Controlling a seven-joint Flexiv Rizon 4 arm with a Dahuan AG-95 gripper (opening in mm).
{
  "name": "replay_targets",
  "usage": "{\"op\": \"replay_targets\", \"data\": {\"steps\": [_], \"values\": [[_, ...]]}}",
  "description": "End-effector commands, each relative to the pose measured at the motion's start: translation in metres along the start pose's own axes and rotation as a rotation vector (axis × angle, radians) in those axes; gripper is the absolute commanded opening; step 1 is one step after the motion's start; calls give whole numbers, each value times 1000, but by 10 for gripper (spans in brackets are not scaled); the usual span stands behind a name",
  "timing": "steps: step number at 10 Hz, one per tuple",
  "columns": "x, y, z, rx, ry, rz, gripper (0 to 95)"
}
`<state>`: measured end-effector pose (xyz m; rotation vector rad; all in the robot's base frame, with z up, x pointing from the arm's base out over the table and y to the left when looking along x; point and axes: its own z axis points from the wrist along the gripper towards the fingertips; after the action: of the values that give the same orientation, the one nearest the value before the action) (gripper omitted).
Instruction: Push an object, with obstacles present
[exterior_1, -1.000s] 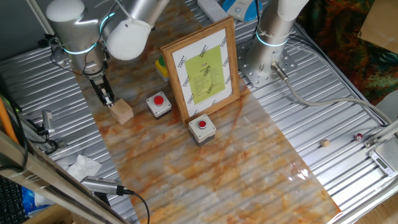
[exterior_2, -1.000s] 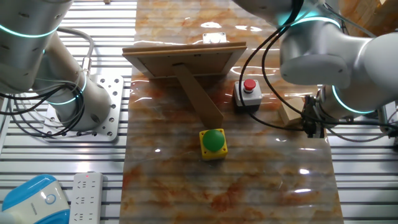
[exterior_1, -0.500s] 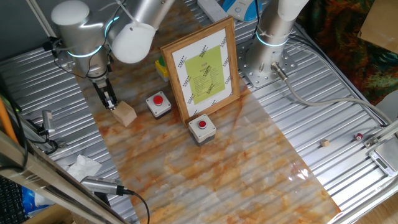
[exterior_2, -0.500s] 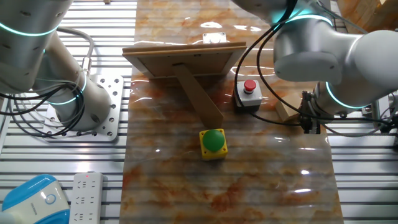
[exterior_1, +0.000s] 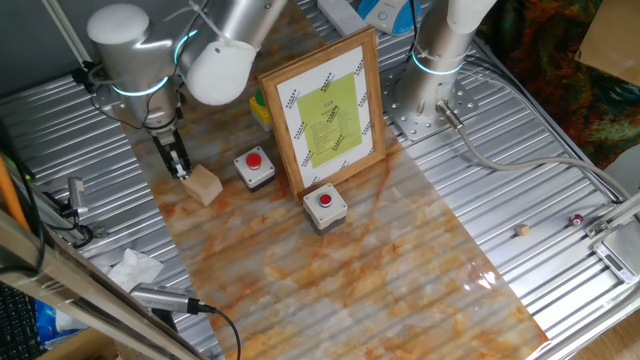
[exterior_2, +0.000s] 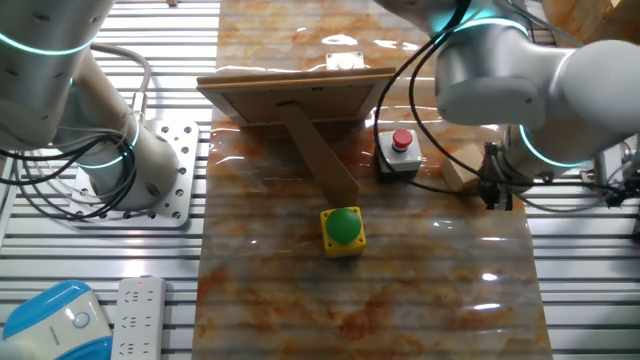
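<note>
The cube (exterior_1: 204, 184) sits near the mat's (exterior_1: 400, 260) edge, just beside the nearer button box (exterior_1: 254, 167), with the frame (exterior_1: 325, 108) beyond. The gripper (exterior_1: 179, 170) touches its outer face, fingers looking pressed together. The cube looks light, stiff and likely to slide easily on the glossy mat. No grasp needed: push low and centred on that flat face, or it may twist toward the box.

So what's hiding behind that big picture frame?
Behind the picture frame a wooden prop leg leans, and a yellow box with a green button sits there. The frame hides most of it from the front.
</note>
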<state>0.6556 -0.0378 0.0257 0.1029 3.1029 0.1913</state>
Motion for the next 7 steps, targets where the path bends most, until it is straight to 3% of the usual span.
{"op": "replay_targets", "data": {"steps": [1,2,7], "values": [[2,3,7,10,-8,-1,0],[2,4,8,-8,-6,6,0],[4,8,10,-23,-15,18,0]]}}
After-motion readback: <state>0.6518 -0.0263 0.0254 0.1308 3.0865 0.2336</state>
